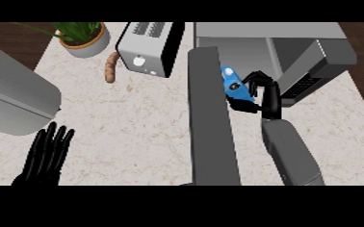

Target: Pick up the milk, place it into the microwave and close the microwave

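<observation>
Right, from the head view I see my right hand (259,95) curled round the small blue-and-white milk carton (235,84), its black fingers (247,107) clamped on the carton's lower end and the top left free. The carton is tilted, held up at the mouth of the grey microwave (284,41), just right of the microwave's open grey door (211,120), which swings out toward me as a long dark slab across the pale speckled stone desk (135,125). I cannot tell whether the carton touches the floor of the microwave's cavity or hangs above it. My grey right forearm (292,154) runs up from the lower edge to the hand.

My left hand (44,156) rests at the lower left, fingers straight and spread, pointing up, holding nothing.

On the desk behind, a silver toaster (149,48) with a black side sits left of the microwave. A brownish sausage-shaped thing (111,68) lies just beside the toaster's left side, and a green plant in a light round pot (83,38) stands near the top left corner. A large grey curved object (25,98) fills the left edge; I cannot tell what it is.
</observation>
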Available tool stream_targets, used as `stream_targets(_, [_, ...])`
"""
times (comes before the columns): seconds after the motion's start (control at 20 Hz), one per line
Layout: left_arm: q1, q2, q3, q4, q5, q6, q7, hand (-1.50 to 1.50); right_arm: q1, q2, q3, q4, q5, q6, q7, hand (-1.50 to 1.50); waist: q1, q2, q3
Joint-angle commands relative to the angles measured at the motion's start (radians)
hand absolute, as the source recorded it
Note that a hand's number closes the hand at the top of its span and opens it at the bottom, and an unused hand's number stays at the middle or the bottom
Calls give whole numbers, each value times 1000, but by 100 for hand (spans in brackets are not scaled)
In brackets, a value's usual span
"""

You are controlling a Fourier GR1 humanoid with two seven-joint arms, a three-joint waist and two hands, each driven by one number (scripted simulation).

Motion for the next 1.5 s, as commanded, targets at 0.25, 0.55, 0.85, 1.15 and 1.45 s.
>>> stream_targets(0.25, [-11,-13,-6,38,-29,-27,-25,-150,-276,-92,-26,305,104,-153,101,150,25,9,1])
stream_targets(0.55, [-27,-4,3,60,9,-78,-31,-150,-341,-136,-55,453,124,-232,68,150,52,21,2])
stream_targets(0.85, [-62,5,-13,70,-108,-9,-13,-150,-412,-170,-38,515,172,-379,132,150,77,35,4])
stream_targets(1.15, [-88,12,-16,71,-128,0,16,-150,-451,-209,-18,564,212,-456,173,-150,93,43,4])
stream_targets(1.45, [-84,12,-17,120,-157,-7,-31,-150,-456,-221,11,596,248,-455,192,-150,107,49,4])
